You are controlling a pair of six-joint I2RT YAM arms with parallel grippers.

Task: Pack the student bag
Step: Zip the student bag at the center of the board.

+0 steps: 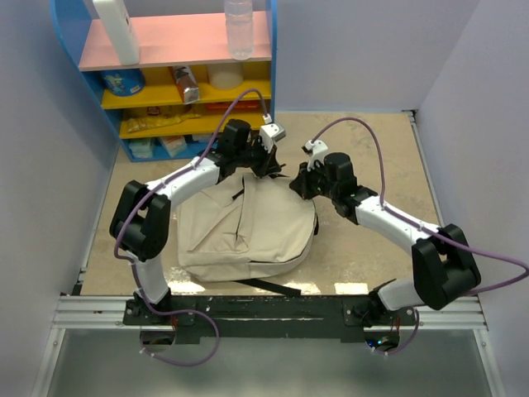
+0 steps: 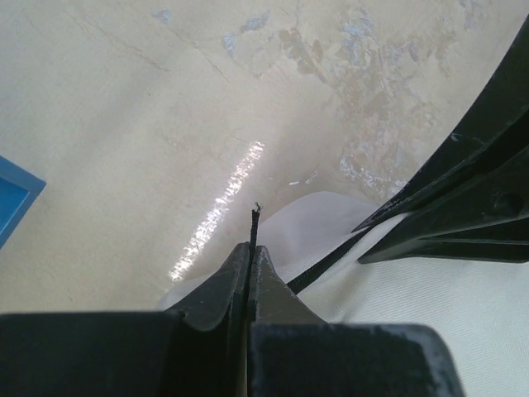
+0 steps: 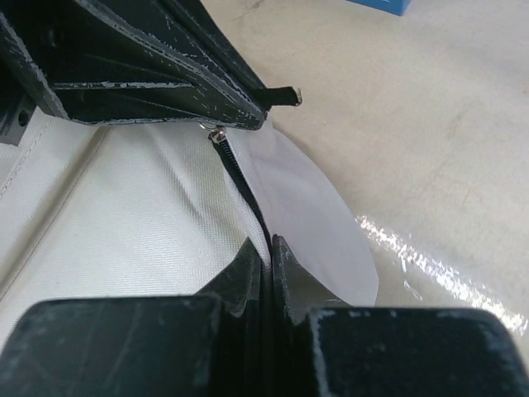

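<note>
Student bag (image 1: 248, 231) on mottled tabletop (image 1: 372, 157); blue shelf (image 1: 64, 25) behind.

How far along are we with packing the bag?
Done: the student bag lies flat on the table. In hand: left gripper pinches the black zipper pull; right gripper pinches the zipper seam. Left: running the zip; whether anything is packed inside can't be seen.

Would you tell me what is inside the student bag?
Nothing inside shows; the student bag lies flat, its beige fabric hiding the interior. The left gripper pinches the zipper pull, the right gripper the zipper.
</note>
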